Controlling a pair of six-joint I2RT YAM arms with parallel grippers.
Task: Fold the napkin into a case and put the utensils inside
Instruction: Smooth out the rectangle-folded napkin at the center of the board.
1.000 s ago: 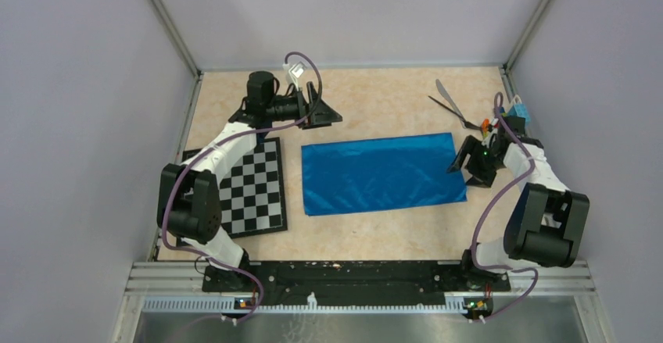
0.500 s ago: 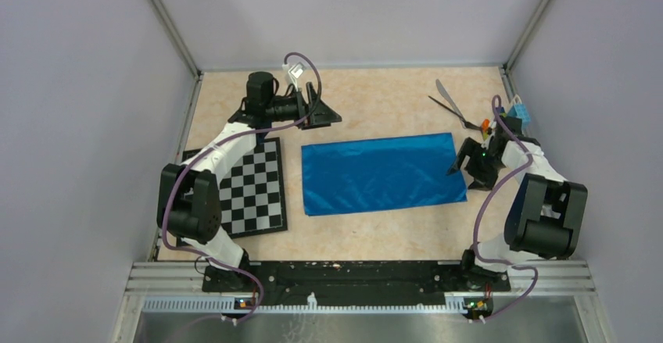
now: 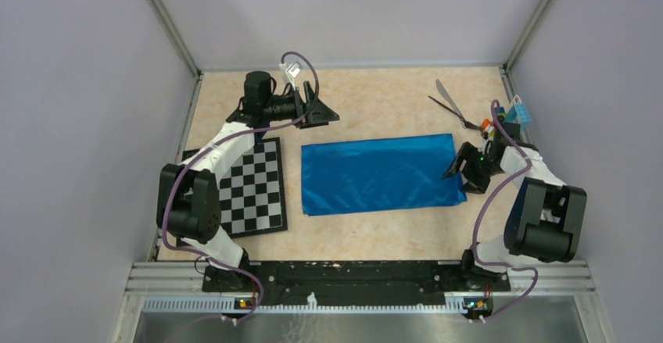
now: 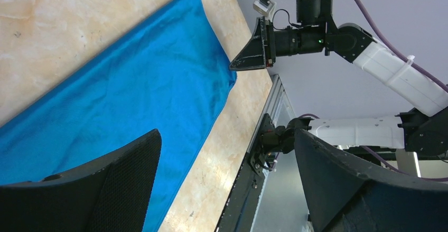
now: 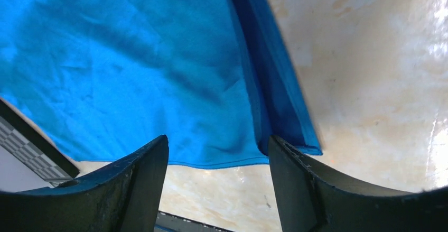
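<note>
The blue napkin point(image 3: 381, 174) lies mostly flat in the middle of the table as a wide rectangle; it also shows in the left wrist view point(image 4: 121, 100) and the right wrist view point(image 5: 158, 68), where a narrow strip along its right edge is folded over. My right gripper point(image 3: 460, 169) is open and empty, low over the napkin's right edge. My left gripper point(image 3: 328, 115) is open and empty, behind the napkin's far left corner. The silver knife point(image 3: 446, 93) and the thin black utensil point(image 3: 456, 112) lie crossed at the far right.
A chessboard point(image 3: 250, 188) lies left of the napkin, under the left arm. Small colourful toy blocks point(image 3: 516, 114) sit by the right wall, close to the right arm. Metal frame rails run along the table's sides and front edge.
My right gripper has moved slightly down. My left gripper has shifted a little. The napkin's front right corner has been rucked up; the utensils have not moved.
</note>
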